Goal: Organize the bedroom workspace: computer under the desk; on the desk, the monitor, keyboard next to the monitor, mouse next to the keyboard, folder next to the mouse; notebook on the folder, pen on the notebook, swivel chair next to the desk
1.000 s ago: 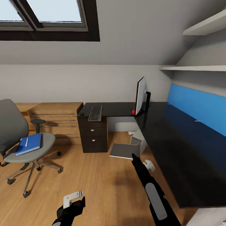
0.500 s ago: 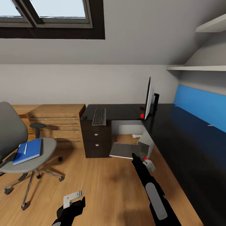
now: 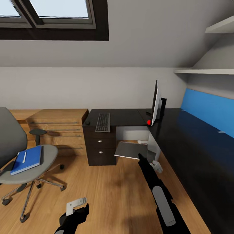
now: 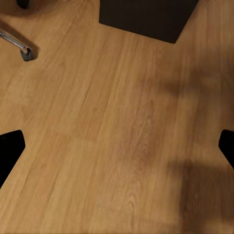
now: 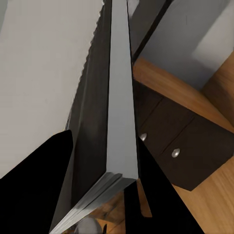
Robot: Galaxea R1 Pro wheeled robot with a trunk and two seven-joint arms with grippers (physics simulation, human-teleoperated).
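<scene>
The right hand (image 3: 140,156) is clenched on the notebook (image 3: 131,150), carrying it higher and closer toward the black surface (image 3: 182,136), while the folder (image 3: 27,159) is waiting on the swivel chair (image 3: 26,164).

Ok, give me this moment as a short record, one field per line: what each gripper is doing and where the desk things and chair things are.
right gripper: shut on the notebook, held above the floor
left gripper: open
keyboard: on the desk
monitor: upright on desk
folder: on the swivel chair seat
pen: on folder
</scene>
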